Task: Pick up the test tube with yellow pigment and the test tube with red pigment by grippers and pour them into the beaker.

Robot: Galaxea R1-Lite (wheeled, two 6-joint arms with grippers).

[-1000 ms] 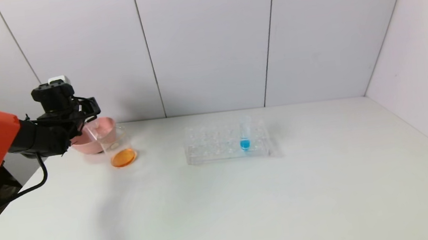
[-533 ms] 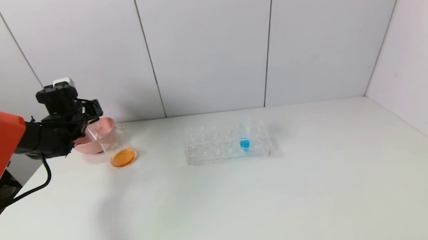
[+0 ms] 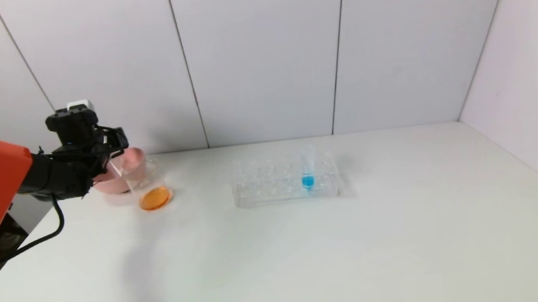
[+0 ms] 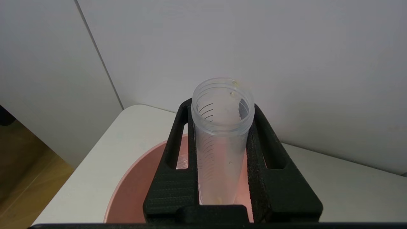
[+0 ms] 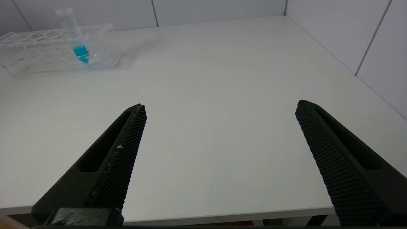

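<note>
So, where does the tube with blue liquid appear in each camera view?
Head view: the blue tube stands in the clear rack, centre of the table.
Left wrist view: not in it.
Right wrist view: upper left, in the same rack.
Shared landmark: the rack.

No words or numbers can be read anywhere. The held tube [image 4: 221, 140] shows only unnumbered graduation lines.

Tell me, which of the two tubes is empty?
The tube clamped in the left hand over the pink bowl; the tube in the rack holds blue liquid.
</note>
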